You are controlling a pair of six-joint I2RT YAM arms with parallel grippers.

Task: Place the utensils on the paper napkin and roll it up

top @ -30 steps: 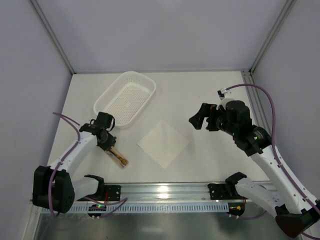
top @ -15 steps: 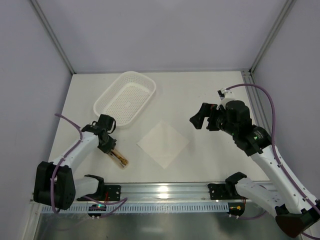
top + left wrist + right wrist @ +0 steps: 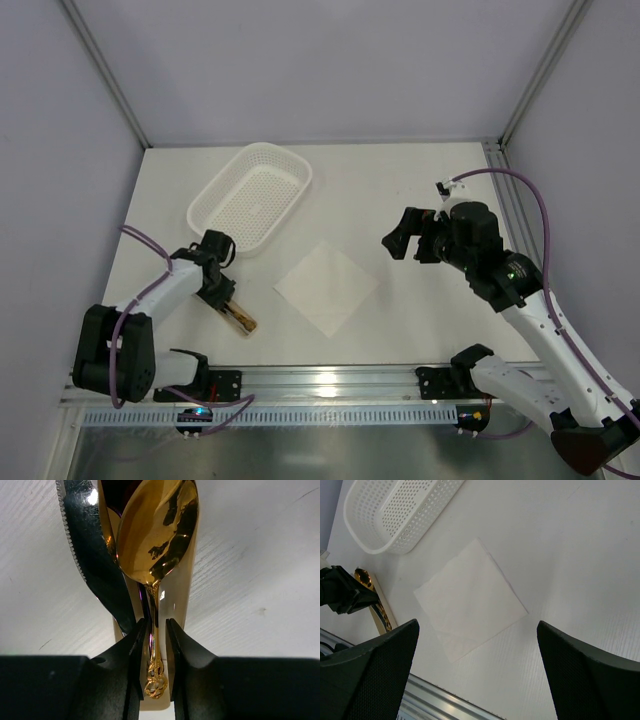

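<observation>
Utensils (image 3: pixel 238 316) lie bunched on a slab (image 3: pixel 184 597) at the napkin's (image 3: pixel 327 287) eight o'clock. Left gripper (image 3: pixel 155 647) has its jaws nearly closed around the gold spoon's (image 3: pixel 156 535) stem; whether they pinch it, I cannot tell. Right gripper (image 3: pixel 395 240) hangs wide open, empty, at the napkin's two o'clock.

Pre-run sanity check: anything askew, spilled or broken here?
Nothing spilled or damaged. Napkin lies flat but cornerwise to the table edge; spoon and other cutlery are stacked on a beige slab left of it.
</observation>
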